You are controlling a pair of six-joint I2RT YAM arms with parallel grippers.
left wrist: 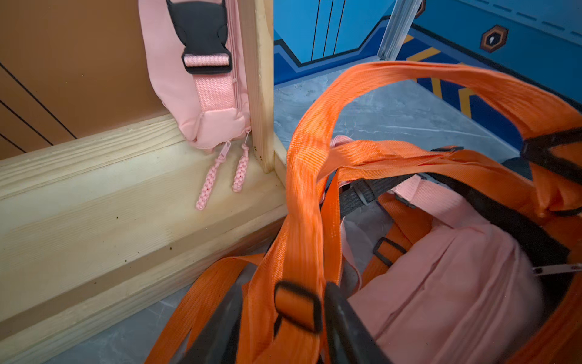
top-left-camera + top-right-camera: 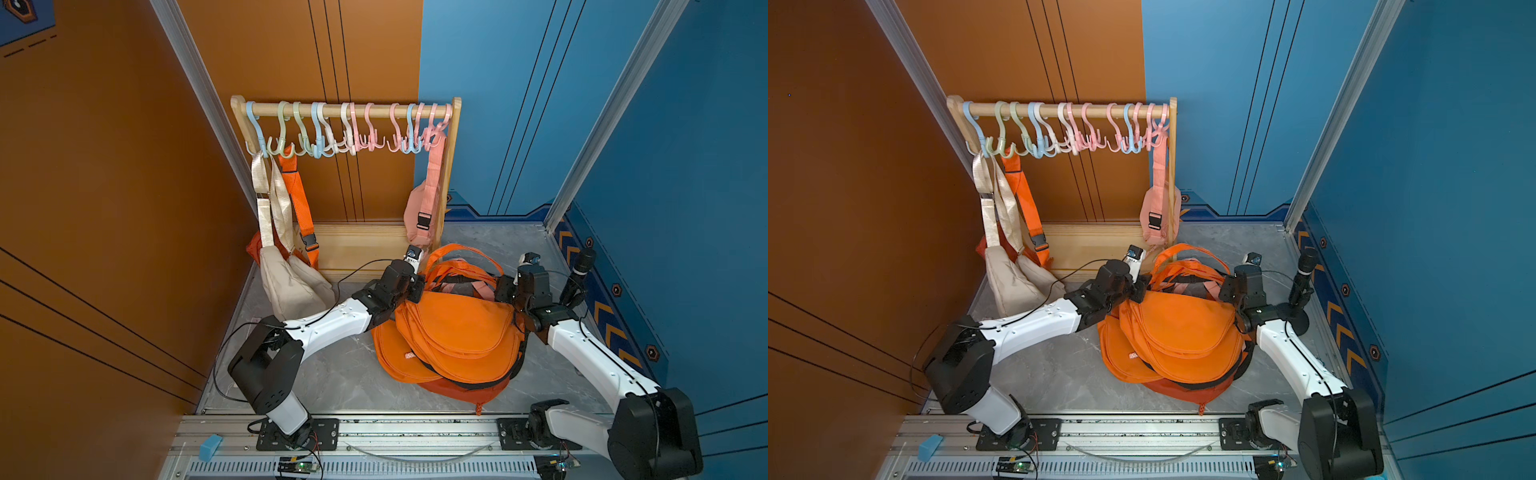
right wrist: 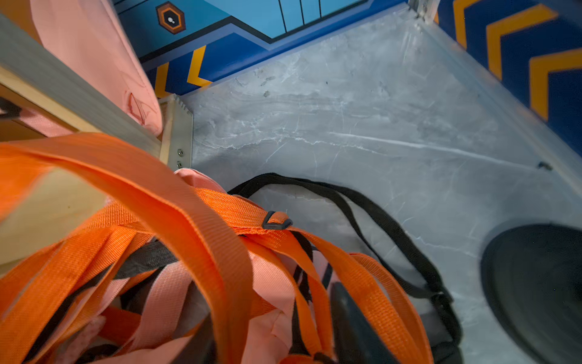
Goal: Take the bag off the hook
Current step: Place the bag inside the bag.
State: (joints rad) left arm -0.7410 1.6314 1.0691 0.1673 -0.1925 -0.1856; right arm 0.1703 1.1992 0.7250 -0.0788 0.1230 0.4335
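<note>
**Inspector:** Heaped bags [image 2: 457,332]?
**Assistant:** Bright orange, black trim. Of the hanging ones, the beige bag [image 2: 291,286] is plain, and the pink bag [image 2: 419,208] carries a black buckle [image 1: 201,34].
**Inspector:** Hooks [image 2: 345,129]?
**Assistant:** Pastel blue, green, white and pink, on a pale wood rail [image 2: 380,110].
**Inspector:** Surroundings?
**Assistant:** Desk [image 2: 332,374] grey, marbled. Brown wall [image 2: 104,187] with thin black lines. Blue wall [image 2: 478,104]. Yellow chevrons [image 3: 493,50] on navy.

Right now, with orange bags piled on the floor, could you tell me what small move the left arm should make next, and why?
Probably raise the left fingers straight up, clear of the orange strap. They stand open with that strap between them, the orange bags already lie on the floor, and the pink bag has not yet come off its hook.
</note>
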